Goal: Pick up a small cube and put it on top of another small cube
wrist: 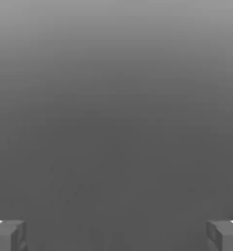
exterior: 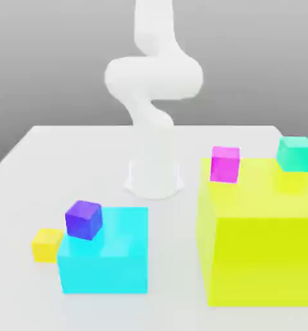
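— What sort of place is this?

— A simulated test scene, not a real room. A bare white worktop sits before a flat grey backdrop with no walls or furniture.

— What shows it?

— The smooth white arm rises from the worktop's middle, and the plain, textureless blocks, such as the large yellow-green block near the exterior view's right edge, look computer-rendered.

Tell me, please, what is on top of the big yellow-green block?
Two small cubes rest on the yellow-green block: a magenta cube and a teal-green cube, standing apart. The block's surface around them is bare.
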{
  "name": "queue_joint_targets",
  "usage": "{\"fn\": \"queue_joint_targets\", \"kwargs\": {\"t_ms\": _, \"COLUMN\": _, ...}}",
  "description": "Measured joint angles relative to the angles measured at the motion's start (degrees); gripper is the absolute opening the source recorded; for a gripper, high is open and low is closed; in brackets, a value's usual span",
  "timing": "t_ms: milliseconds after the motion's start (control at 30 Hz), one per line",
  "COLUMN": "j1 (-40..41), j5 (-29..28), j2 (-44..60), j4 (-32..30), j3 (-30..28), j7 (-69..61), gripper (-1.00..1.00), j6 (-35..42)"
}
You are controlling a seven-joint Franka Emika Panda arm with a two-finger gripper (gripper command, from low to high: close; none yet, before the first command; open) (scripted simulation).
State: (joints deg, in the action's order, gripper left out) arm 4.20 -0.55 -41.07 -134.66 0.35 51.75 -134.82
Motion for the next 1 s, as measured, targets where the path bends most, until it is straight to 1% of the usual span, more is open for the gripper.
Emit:
{"fn": "queue_joint_targets", "kwargs": {"t_ms": 200, "j1": 11.1, "j5": -1.5, "j2": 13.3, "j4": -7.6, "j3": 0.4, "j7": 16.2, "gripper": 0.0, "j6": -8.3}}
{"fn": "queue_joint_targets", "kwargs": {"t_ms": 500, "j1": 23.4, "j5": -3.0, "j2": 32.0, "j4": -18.5, "j3": -3.1, "j7": 38.6, "gripper": 0.0, "j6": -20.0}}
{"fn": "queue_joint_targets", "kwargs": {"t_ms": 600, "j1": 27.1, "j5": -1.6, "j2": 38.2, "j4": -22.1, "j3": -5.3, "j7": 44.7, "gripper": 0.0, "j6": -23.9}}
{"fn": "queue_joint_targets", "kwargs": {"t_ms": 667, "j1": 28.8, "j5": 0.7, "j2": 42.4, "j4": -24.1, "j3": -6.1, "j7": 47.3, "gripper": 0.0, "j6": -26.6}}
{"fn": "queue_joint_targets", "kwargs": {"t_ms": 867, "j1": 30.9, "j5": 5.1, "j2": 54.8, "j4": -23.0, "j3": -3.1, "j7": 45.8, "gripper": 0.0, "j6": -36.6}}
{"fn": "queue_joint_targets", "kwargs": {"t_ms": 900, "j1": 31.4, "j5": 5.4, "j2": 56.6, "j4": -22.7, "j3": -2.6, "j7": 45.5, "gripper": -1.0, "j6": -38.1}}
{"fn": "queue_joint_targets", "kwargs": {"t_ms": 1000, "j1": 31.4, "j5": 5.4, "j2": 56.6, "j4": -22.7, "j3": -2.6, "j7": 45.6, "gripper": -1.0, "j6": -38.2}}
